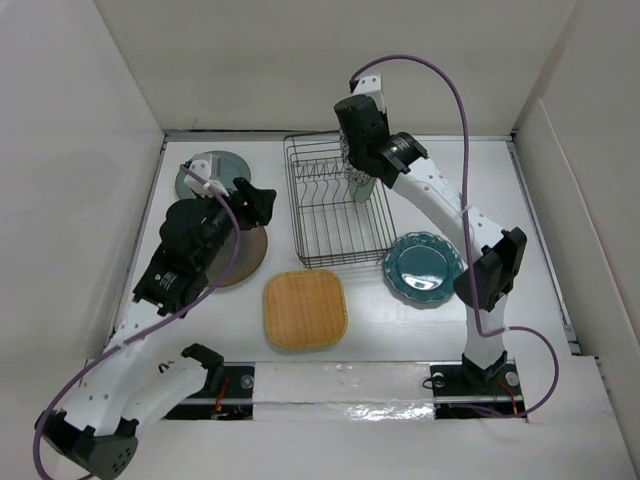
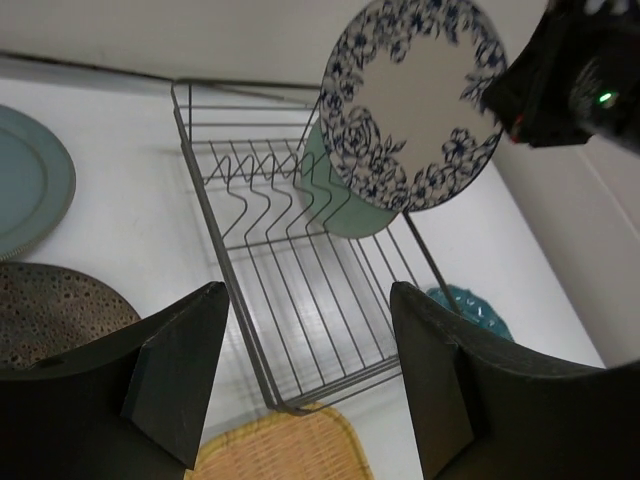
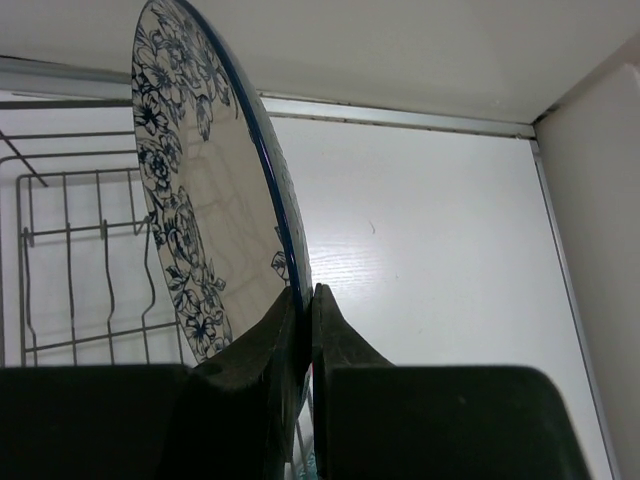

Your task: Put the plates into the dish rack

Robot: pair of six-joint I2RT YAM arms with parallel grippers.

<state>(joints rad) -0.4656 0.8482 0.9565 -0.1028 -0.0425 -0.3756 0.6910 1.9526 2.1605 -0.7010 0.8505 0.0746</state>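
Your right jaws are clamped on the rim of the white blue-floral plate (image 3: 200,200), upright above the pale mint plate (image 2: 340,205) standing at the far right of the dish rack (image 1: 296,200); your left jaws hang wide and empty left of the rack; the grey-teal plate (image 1: 205,172), brown plate (image 1: 245,262), orange-tan plate (image 1: 305,308) and dark teal plate (image 1: 422,268) lie on the surface (image 1: 400,330).

Upright floral plate (image 2: 410,100) over black rack (image 2: 300,290)

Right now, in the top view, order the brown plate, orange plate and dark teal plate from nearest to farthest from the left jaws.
1. Brown plate, left side, close by.
2. Orange plate, front centre.
3. Dark teal plate, far right.
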